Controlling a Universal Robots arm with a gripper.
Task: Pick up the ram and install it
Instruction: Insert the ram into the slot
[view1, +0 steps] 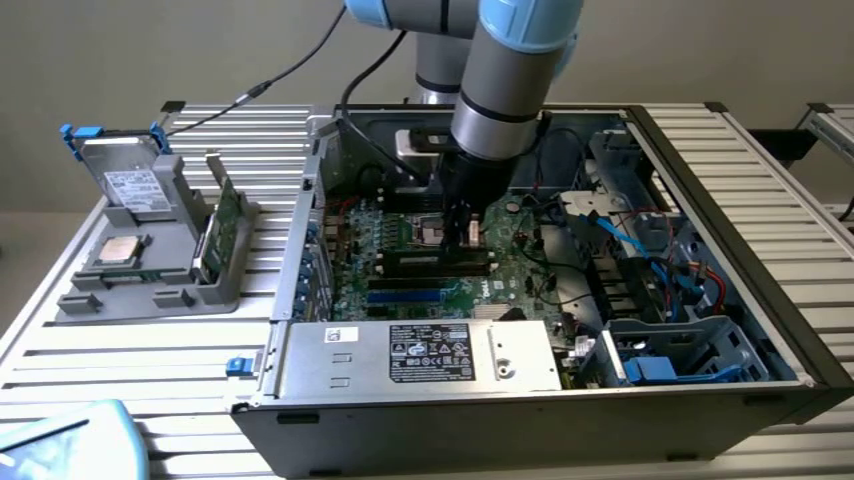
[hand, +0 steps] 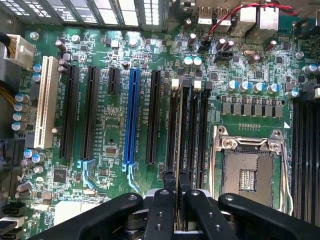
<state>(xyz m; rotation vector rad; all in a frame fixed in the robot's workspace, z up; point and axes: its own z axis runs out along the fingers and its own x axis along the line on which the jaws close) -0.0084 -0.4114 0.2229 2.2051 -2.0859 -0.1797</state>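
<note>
Your tool (hand: 176, 177) is pinched narrow on the ram (hand: 178, 132). Just ahead of its fingertips, the ram seems seated in a motherboard (hand: 110, 125) slot.

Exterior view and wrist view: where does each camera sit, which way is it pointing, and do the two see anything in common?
Exterior view: sits off the arm, above the open case, looking down into it; the arm reaches down inside.
Wrist view: sits on the wrist, looking down along the gripper at the motherboard; the gripper is shut on the ram, seen edge-on over the slots.
Shared: the motherboard, its empty processor socket and the gripper.
</note>
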